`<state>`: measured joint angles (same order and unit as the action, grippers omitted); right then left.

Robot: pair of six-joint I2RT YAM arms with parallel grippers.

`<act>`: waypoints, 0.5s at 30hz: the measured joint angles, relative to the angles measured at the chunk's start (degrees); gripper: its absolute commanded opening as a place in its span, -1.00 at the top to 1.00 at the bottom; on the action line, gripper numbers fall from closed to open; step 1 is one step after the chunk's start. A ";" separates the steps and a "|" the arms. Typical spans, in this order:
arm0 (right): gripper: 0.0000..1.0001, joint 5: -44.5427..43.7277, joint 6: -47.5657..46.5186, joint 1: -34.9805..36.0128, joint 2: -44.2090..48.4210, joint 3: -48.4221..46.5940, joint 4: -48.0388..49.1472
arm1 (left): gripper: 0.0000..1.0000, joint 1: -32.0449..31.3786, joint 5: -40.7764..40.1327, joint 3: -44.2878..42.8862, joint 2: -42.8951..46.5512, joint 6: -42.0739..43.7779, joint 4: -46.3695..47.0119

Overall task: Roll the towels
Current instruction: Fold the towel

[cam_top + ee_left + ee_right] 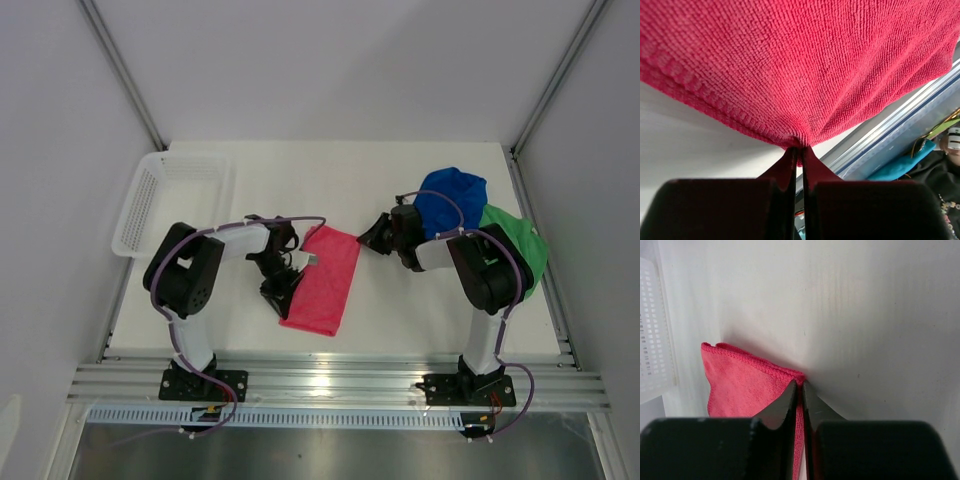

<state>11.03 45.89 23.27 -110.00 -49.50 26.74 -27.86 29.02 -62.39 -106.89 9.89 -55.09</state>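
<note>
The pink-red towel [322,280] lies on the desk [410,305], right of the white basket [150,200]. The left tool [799,150] is clenched on its basket-side edge, and the right tool [799,386] grips the corner away from the basket. Both bites look thin, so a pull could slip the cloth free or skew it. Farther from the basket, the blue towel [455,188] and green towel [522,248] lie heaped, partly hidden behind the right arm.
</note>
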 measured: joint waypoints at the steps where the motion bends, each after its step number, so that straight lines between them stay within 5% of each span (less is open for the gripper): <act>1: 0.99 0.02 0.13 -0.04 -0.04 0.00 0.00 | 0.99 0.00 0.20 0.22 0.00 0.07 0.17; 15: 1.00 0.28 -0.04 -2.82 -0.74 -2.19 -2.67 | 0.99 0.00 0.17 1.01 1.92 0.11 2.08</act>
<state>11.31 45.84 20.45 -110.74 -51.68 24.08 -27.86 29.19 -61.39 -104.97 10.00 -53.01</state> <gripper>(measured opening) 0.010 0.015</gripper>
